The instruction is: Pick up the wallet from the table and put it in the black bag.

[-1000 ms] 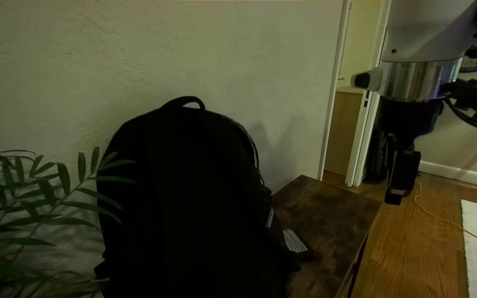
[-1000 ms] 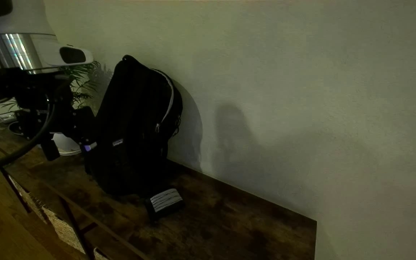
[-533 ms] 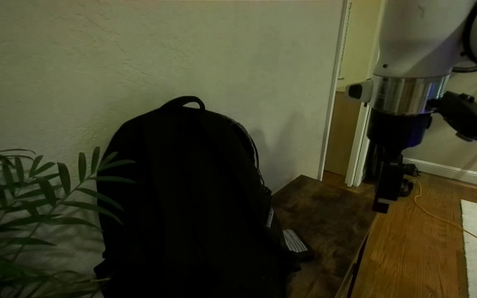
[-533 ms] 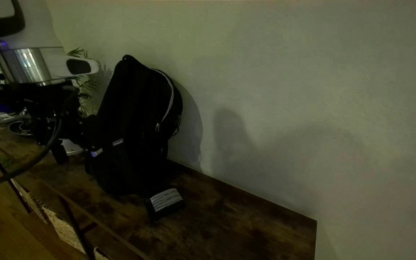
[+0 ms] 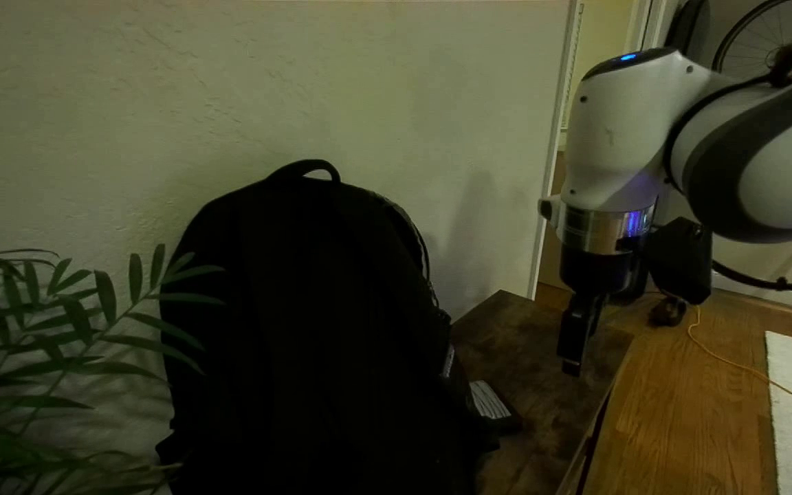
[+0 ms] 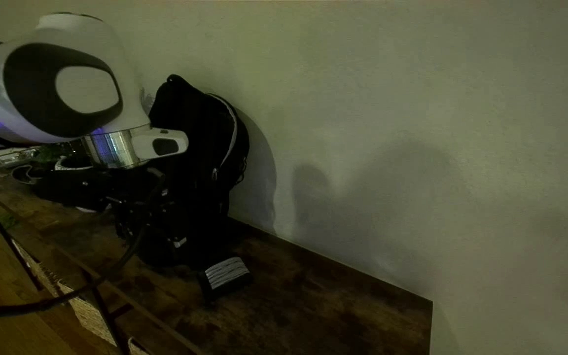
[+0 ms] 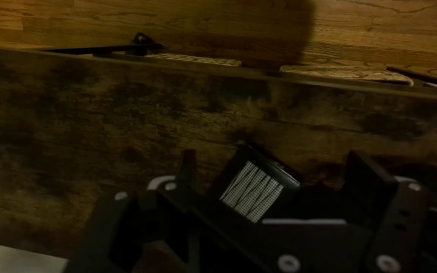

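My jaws gaped empty, and in the wrist view the wallet (image 7: 253,189) showed askew between them, on the bench (image 7: 120,125) below!

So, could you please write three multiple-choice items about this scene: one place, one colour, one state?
1. Where is the wallet? A: on the floor; B: on the table, beside the backpack; C: inside the backpack.
2. What colour is the wallet's patch? A: red; B: green; C: pale grey.
3. How is the gripper? A: open; B: shut on the wallet; C: shut, empty.

1B: both exterior views show it there.
2C: visible in the wrist view.
3A: its fingers stand apart there.
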Motion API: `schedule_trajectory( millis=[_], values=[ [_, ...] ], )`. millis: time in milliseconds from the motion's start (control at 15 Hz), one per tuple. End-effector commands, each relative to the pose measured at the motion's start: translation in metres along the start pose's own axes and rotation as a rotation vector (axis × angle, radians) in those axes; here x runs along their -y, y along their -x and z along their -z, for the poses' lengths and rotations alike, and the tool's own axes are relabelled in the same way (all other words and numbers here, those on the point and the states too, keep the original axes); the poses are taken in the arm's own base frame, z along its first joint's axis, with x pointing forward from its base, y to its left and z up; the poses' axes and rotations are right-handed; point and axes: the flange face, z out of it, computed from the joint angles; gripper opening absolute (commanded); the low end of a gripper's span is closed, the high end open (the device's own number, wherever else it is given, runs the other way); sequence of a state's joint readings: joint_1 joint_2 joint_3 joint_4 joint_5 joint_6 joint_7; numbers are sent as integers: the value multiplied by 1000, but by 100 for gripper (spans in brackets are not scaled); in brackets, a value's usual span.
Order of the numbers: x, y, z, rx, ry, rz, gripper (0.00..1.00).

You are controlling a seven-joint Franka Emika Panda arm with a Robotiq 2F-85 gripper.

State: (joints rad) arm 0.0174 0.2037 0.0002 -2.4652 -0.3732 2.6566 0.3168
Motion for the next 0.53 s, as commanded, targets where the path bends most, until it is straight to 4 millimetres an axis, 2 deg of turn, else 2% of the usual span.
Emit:
schedule_trajectory(
  millis=[0, 67, 467],
  values=[
    [-6, -12, -15, -6, 9, -46, 100],
    [-6, -8, -11, 9, 3, -21, 100],
    [-6, -11, -16, 15, 3, -20, 100]
  ],
)
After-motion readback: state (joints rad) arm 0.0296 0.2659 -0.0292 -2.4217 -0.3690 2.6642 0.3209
